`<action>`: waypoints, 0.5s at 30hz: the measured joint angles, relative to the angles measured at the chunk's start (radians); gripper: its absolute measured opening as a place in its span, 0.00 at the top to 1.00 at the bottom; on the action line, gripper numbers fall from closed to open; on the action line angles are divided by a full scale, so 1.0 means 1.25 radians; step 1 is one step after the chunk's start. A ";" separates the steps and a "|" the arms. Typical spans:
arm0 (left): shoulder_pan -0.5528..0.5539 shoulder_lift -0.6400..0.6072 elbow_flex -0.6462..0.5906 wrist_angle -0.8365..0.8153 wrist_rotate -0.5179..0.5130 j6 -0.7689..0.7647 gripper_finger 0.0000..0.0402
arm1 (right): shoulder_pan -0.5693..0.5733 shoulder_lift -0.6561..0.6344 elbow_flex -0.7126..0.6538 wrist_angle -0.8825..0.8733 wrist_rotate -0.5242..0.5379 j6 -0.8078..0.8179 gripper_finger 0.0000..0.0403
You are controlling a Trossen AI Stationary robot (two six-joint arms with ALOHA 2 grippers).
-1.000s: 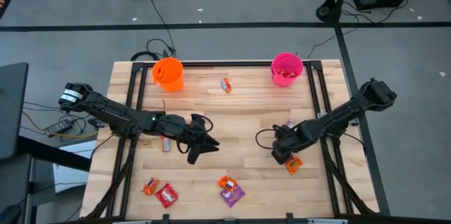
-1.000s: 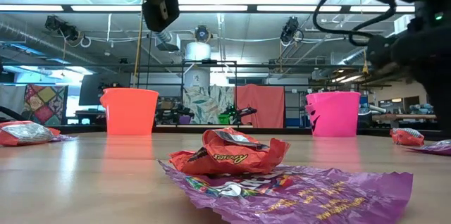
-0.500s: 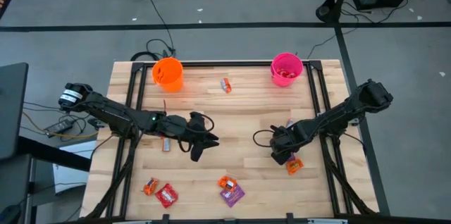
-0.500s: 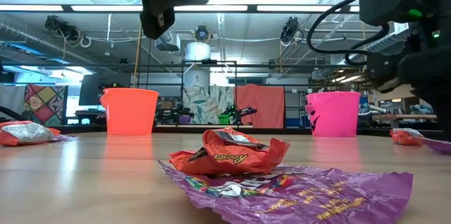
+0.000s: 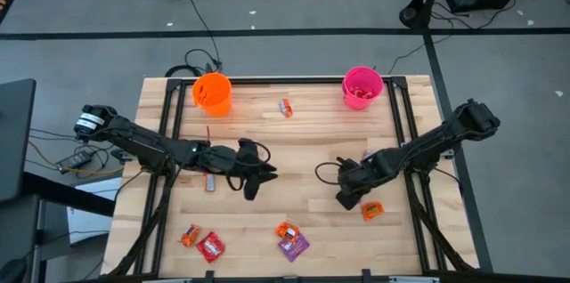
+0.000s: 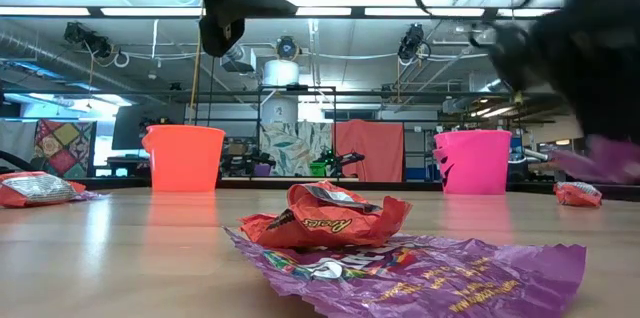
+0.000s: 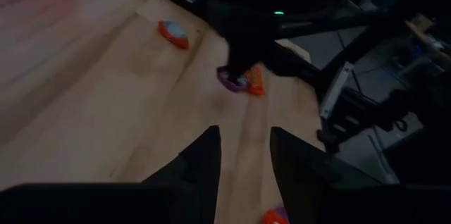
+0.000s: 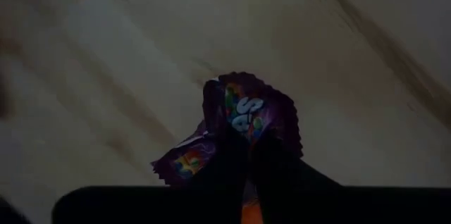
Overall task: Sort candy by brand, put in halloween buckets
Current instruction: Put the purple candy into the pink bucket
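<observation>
My right gripper (image 5: 347, 198) is low over the table's right half, shut on a crumpled purple candy (image 8: 243, 115). An orange candy (image 5: 372, 210) lies flat on the table just beside it. My left gripper (image 5: 252, 187) hovers open over the table's middle, with nothing between its fingers (image 7: 243, 160). At the far edge stand the orange bucket (image 5: 212, 92) and the pink bucket (image 5: 362, 86). The pink one has red candy inside. My right gripper pinches the purple candy's wrapper (image 8: 246, 136) between its two fingers, which come down at it from above. The wrapper is bunched up and sticks out past the fingertips. In the low view it shows as a purple blur (image 6: 600, 163) just above the tabletop.
Other candies lie flat on the table: one (image 5: 285, 107) between the buckets, a small one (image 5: 210, 181) under the left arm, two (image 5: 201, 241) near the front left. An orange one (image 5: 287, 230) rests on a purple one (image 5: 293, 246) at the front middle.
My right gripper has gone a little toward the table's left edge and taken hold of the purple candy. That candy lay on the table beside the orange one and is now lifted off it; the orange one has stayed where it was.
</observation>
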 joint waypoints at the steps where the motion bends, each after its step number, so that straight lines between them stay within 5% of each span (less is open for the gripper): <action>1: 0.000 0.000 0.000 0.000 -0.016 0.000 0.68 | -0.005 0.001 0.016 -0.004 0.018 -0.015 0.95; 6: 0.004 0.000 0.000 -0.003 -0.087 0.003 0.68 | -0.049 0.000 0.109 -0.022 0.115 -0.073 0.95; 15: 0.032 0.000 0.000 -0.002 -0.092 -0.003 0.68 | -0.169 -0.002 0.272 -0.140 0.280 -0.264 0.95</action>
